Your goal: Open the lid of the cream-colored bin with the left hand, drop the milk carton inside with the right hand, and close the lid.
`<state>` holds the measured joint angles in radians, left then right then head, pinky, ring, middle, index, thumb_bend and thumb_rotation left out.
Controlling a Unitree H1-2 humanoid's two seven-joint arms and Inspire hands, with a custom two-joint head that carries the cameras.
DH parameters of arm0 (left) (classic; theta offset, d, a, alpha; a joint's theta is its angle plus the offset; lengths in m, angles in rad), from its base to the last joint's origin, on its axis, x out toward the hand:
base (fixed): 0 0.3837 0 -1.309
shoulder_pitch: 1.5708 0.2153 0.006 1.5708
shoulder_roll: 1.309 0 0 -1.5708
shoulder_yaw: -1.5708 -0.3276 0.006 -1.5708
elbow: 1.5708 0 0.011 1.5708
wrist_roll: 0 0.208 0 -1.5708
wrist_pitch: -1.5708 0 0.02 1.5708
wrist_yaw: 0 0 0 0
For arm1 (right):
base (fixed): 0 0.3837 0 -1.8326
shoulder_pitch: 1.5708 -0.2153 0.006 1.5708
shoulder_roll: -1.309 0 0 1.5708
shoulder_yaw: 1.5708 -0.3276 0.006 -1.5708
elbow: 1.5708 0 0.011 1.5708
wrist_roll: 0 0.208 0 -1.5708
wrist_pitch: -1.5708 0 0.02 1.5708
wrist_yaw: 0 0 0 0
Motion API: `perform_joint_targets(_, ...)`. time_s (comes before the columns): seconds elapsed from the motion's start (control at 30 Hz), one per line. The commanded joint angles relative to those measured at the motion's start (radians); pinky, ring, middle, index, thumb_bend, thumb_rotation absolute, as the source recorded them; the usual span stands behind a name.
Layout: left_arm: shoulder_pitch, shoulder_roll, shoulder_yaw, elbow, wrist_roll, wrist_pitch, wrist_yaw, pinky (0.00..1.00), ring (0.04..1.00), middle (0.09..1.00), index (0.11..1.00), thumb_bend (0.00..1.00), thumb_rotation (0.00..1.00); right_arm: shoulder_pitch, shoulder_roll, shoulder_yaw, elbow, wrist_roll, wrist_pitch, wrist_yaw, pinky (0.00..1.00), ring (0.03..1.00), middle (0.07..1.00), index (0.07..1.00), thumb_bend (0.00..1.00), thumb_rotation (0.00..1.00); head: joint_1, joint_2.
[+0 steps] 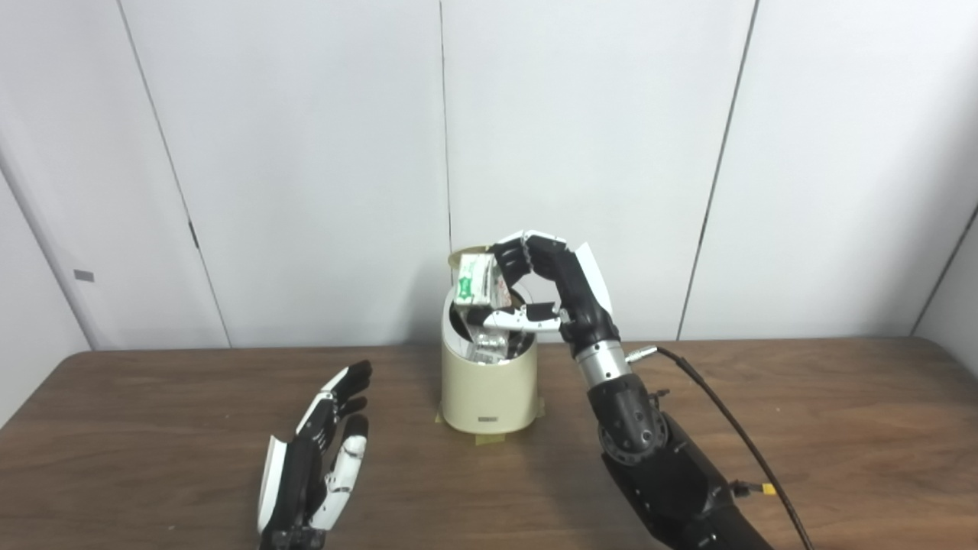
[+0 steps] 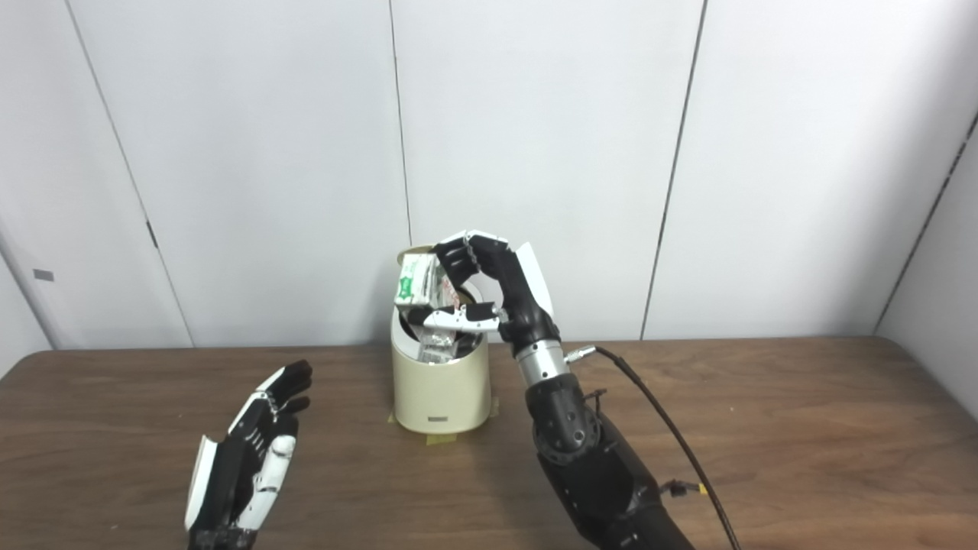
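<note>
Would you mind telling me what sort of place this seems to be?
Probably a robot test room: a bare wooden table, plain white wall panels, and a cream-colored bin taped down.

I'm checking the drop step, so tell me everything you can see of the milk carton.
The milk carton is a small white box with green print, seemingly cardboard. It is held upright, slightly tilted, above the open mouth of the cream-colored bin, between the fingers and thumb of the right hand. Nothing else visibly touches it. The raised lid stands just behind it.
</note>
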<state>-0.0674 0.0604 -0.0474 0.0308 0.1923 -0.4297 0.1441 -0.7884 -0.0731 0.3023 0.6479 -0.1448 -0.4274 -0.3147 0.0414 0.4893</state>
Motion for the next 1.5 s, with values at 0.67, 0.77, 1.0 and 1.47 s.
perform_joint_targets(0.67, 0.095, -0.005, -0.043, 0.082, 0.057, -0.038, 0.035, 0.78, 0.841, 0.844, 0.839, 0.32, 0.73, -0.109, -0.053, 0.077, -0.033, -0.003, -0.043, -0.079, 0.47, 0.477, 0.5, 0.463, 0.51, 0.0, 0.003, -0.013)
perform_joint_targets(0.77, 0.095, -0.001, -0.049, 0.082, 0.061, -0.04, 0.041, 0.77, 0.839, 0.843, 0.838, 0.32, 0.73, -0.118, -0.055, 0.086, -0.026, -0.009, -0.043, -0.096, 0.47, 0.478, 0.499, 0.462, 0.51, 0.0, 0.002, -0.016)
perform_joint_targets(1.0, 0.098, -0.001, -0.056, 0.078, 0.072, -0.039, 0.054, 0.78, 0.838, 0.841, 0.838, 0.32, 0.73, -0.128, -0.056, 0.096, -0.016, 0.001, -0.043, -0.102, 0.47, 0.477, 0.498, 0.462, 0.51, 0.0, 0.019, -0.019)
perform_joint_targets(1.47, 0.112, -0.003, -0.073, 0.064, 0.05, -0.04, 0.065, 0.76, 0.838, 0.846, 0.833, 0.32, 0.7, -0.126, -0.064, 0.193, 0.024, -0.044, -0.043, -0.206, 0.46, 0.481, 0.491, 0.466, 0.51, 0.0, 0.05, -0.022)
